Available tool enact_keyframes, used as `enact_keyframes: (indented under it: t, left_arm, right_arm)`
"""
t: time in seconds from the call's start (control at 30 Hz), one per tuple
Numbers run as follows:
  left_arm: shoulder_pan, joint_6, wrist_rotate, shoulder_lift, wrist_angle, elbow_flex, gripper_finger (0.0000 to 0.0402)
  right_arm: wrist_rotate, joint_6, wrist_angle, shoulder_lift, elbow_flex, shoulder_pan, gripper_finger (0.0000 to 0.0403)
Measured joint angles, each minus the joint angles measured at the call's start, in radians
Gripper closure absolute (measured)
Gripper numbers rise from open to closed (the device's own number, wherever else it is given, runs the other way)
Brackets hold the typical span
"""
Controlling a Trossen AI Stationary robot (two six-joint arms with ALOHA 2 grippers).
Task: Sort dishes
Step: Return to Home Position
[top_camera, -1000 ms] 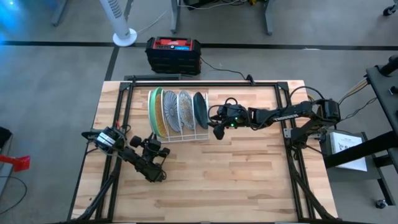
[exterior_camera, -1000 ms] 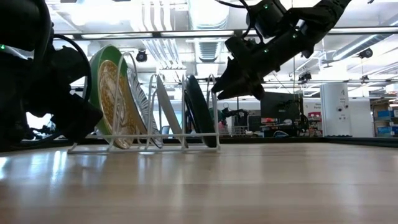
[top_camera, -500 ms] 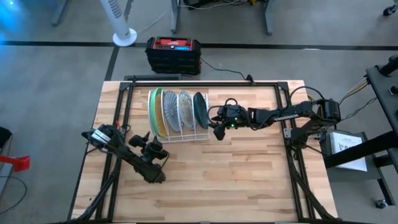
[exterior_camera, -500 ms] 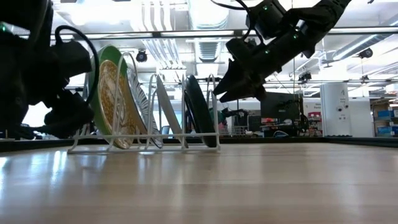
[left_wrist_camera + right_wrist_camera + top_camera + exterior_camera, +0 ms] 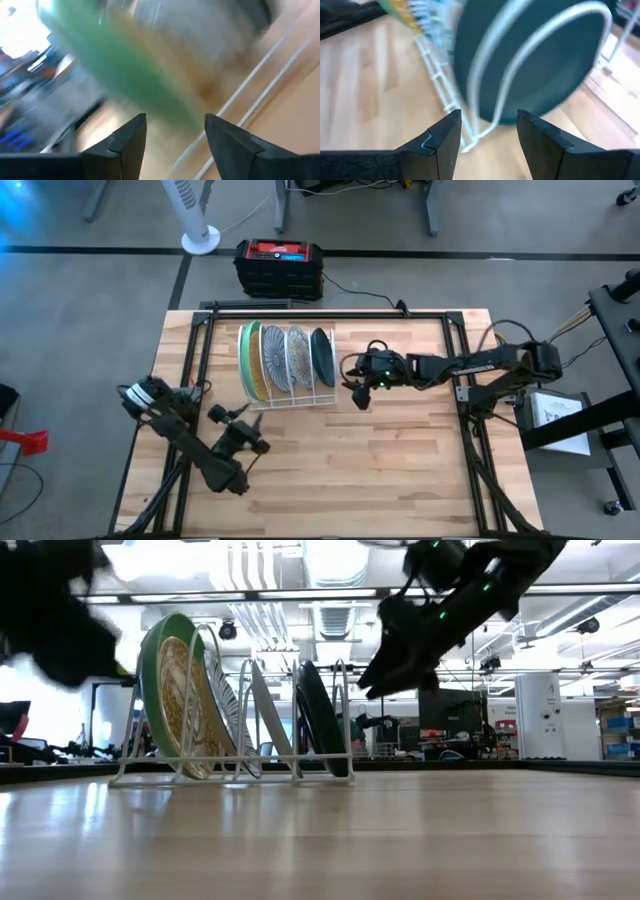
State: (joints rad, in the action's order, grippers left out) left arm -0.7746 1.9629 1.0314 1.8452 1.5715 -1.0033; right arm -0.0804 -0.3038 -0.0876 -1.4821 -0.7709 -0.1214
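Plates all stand on edge in the white wire rack (image 5: 300,398) at the back-centre of the table (image 5: 400,470). High view: light green plate (image 5: 243,352) at the rack's left end, yellow patterned plate (image 5: 257,370) just beside it, white lined plate (image 5: 276,358) further along, dark teal plate (image 5: 321,356) at the right end. Right gripper (image 5: 355,390) sits just right of the rack, near the teal plate, not touching it. Left gripper (image 5: 228,418) is in front of the rack's left end, clear of it, arm folded back over the table's left side. Low view: plates lean in the slots, green one (image 5: 150,680) outermost left, teal one (image 5: 322,720) rightmost. Right gripper (image 5: 375,680) hangs above the table right of the rack. Left arm (image 5: 50,630) is a dark blur at upper left. Left wrist view: left gripper (image 5: 174,120) is half open and holds nothing. Blurred green plate (image 5: 125,75) and rack wire (image 5: 250,85) lie ahead. Right wrist view: right gripper (image 5: 487,117) also half open and empty, facing the teal plate (image 5: 535,60) behind a rack hoop (image 5: 495,75).
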Motion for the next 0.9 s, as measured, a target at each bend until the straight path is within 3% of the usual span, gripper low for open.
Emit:
enact_keyframes:
  t: [0.17, 0.3, 0.47, 0.77, 0.9]
  left_arm:
    - [-0.008, 0.080, 0.517, -0.060, -0.001, -0.057, 0.0226]
    - [0.088, -0.149, 0.539, -0.064, -0.033, -0.185, 0.0245]
    - [0.198, -0.604, 0.540, -0.032, -0.064, -0.369, 0.0250]
    - [0.220, -1.290, 0.535, -0.017, -0.060, -0.743, 0.0251]
    - [0.215, -1.475, 0.542, -0.018, -0.060, -0.917, 0.0251]
  right_arm:
    - [-0.001, 0.098, -0.040, 0.115, 0.047, 0.071, 0.0229]
    - [0.003, 0.201, -0.249, 0.188, 0.101, 0.150, 0.0239]
    - [0.003, 0.301, -0.448, 0.213, 0.121, 0.207, 0.0257]
    - [0.001, 0.306, -0.302, 0.292, 0.121, 0.209, 0.0293]
    - [0.003, 0.305, -0.240, 0.338, 0.121, 0.218, 0.0303]
